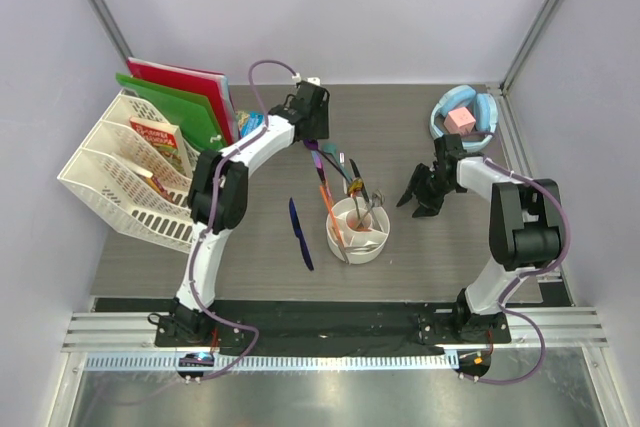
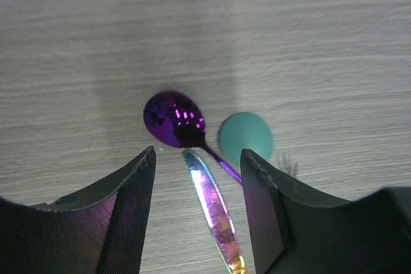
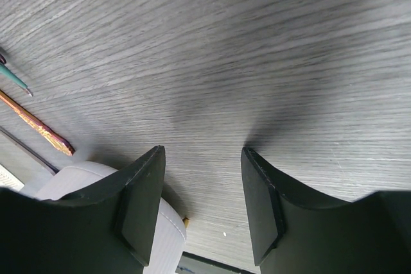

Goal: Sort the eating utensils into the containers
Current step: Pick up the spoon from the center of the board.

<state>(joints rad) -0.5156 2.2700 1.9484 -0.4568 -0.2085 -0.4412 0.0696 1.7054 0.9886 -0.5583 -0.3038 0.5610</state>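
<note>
Left gripper (image 2: pixel 199 155): part open, empty, straddled the slim iridescent metal utensil (image 2: pixel 215 206)
Right gripper (image 3: pixel 202 155): open, empty
Grasp needed: centring, clear of glossy purple metal spoon (image 2: pixel 173 119)

Knife (image 1: pixel 300 234) left of cup (image 1: pixel 362 250) on table (image 1: pixel 450 257)

**Room to the right of the cup, a crowd under the left arm**

The table (image 1: pixel 430 257) shows bare wood between the white cup (image 1: pixel 358 232) and the right gripper (image 1: pixel 416 199). Its fingers stand apart over plain tabletop, with the cup's wall close beside one of them. Handles lean out of the cup toward the far side and crowd the way in from there. The dark blue knife (image 1: pixel 300 234) lies alone left of the cup, with open surface beyond it up to the lattice rack (image 1: pixel 125 177). The left gripper (image 2: pixel 198 155) straddles an iridescent piece (image 2: pixel 215 213) with its fingers spread. The purple spoon (image 2: pixel 173 119) and a teal piece (image 2: pixel 245 136) lie just ahead — barely a gap between them. The light blue bowl (image 1: pixel 465 119) fills the far right corner.
</note>
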